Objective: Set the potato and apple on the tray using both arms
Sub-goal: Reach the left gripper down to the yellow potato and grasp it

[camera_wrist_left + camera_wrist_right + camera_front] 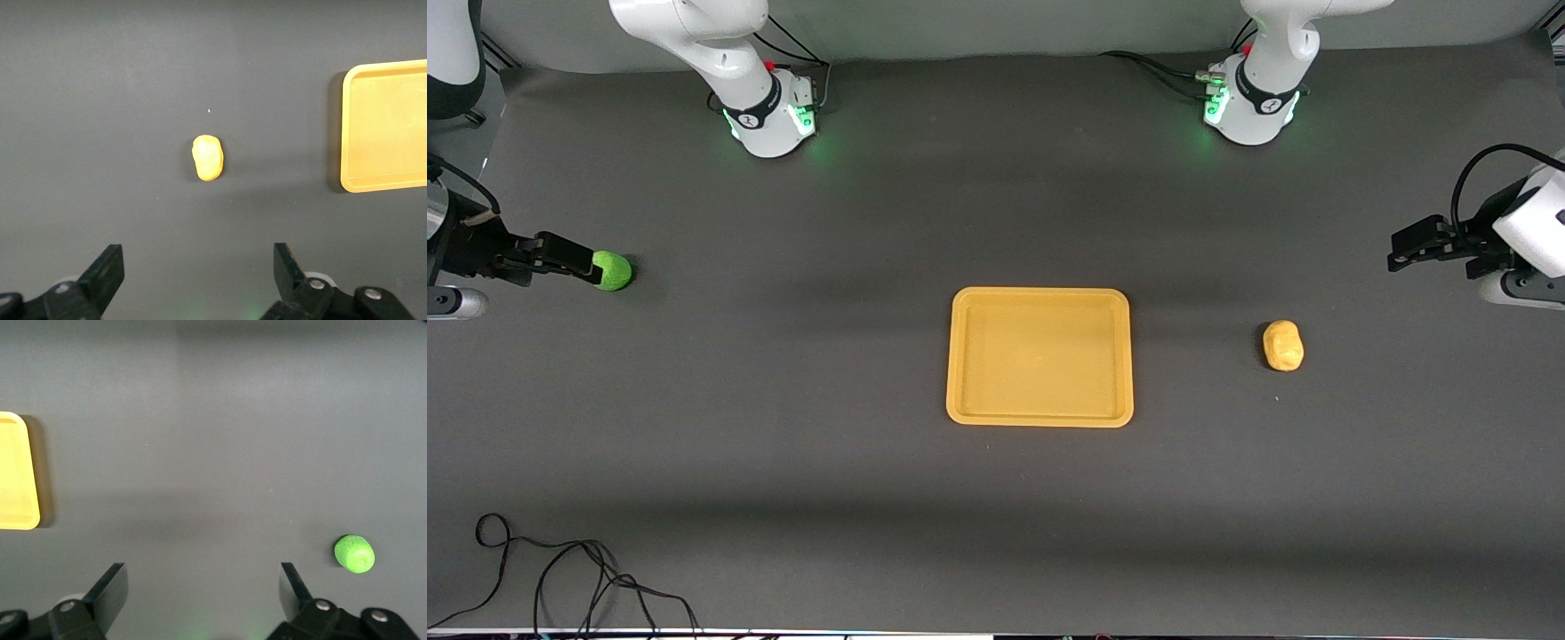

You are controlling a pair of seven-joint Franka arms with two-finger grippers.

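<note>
An orange-yellow tray point(1040, 356) sits bare at the middle of a dark grey table point(783, 462), flanked by the two items meant for it. The potato point(1283, 345), a lumpy yellow-tan oval, lies on the tabletop toward the left arm's end, well apart from the tray's rim. The apple point(613, 270), bright green and round, rests on the table toward the right arm's end, farther from the front camera than the tray and much farther from the tray than the potato is.

The left gripper point(1405, 250) hangs in the air over the table's edge at the left arm's end, its black fingers spread wide with nothing between them. The left wrist view shows the same: both fingers point(103, 273) stand far apart, the potato point(208, 157) lies alone on the dark surface ahead of them, and a corner of the tray point(353, 183) shows at the frame's edge.

The right gripper point(574, 260) is raised over the table's opposite end; in the front view its tip overlaps the apple, but the right wrist view shows the fruit point(354, 553) lying on the table clear of the fingers point(110, 590), which are likewise spread and hold nothing. A sliver of the tray point(30, 513) shows there too.

A loose black cable point(569, 578) curls on the table near the front camera, at the right arm's end.
</note>
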